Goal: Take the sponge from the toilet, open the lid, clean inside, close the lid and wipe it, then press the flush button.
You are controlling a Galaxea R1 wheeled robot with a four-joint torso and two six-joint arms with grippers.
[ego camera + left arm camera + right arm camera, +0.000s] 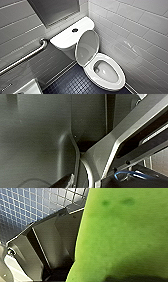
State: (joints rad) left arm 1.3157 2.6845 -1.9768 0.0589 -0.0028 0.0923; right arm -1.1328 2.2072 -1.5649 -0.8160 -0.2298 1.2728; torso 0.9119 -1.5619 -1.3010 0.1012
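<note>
The white toilet point(119, 84) stands in the corner, its oval bowl uncovered. The lid point(87, 46) is raised and leans back against the tank. The small dark flush button point(74, 30) sits in the middle of the flat tank top point(63, 37). In the right wrist view the bright green sponge point(125, 238) looms very close, held in my right gripper above the dark tiled floor point(30, 205). My left gripper is open and holds nothing.
A metal grab bar point(27, 56) runs along the grey tiled wall left of the tank. A light tiled wall point(140, 32) is close on the toilet's right. Dark small-tiled floor point(71, 83) lies in front. A white fixture point(28, 88) stands at the lower left.
</note>
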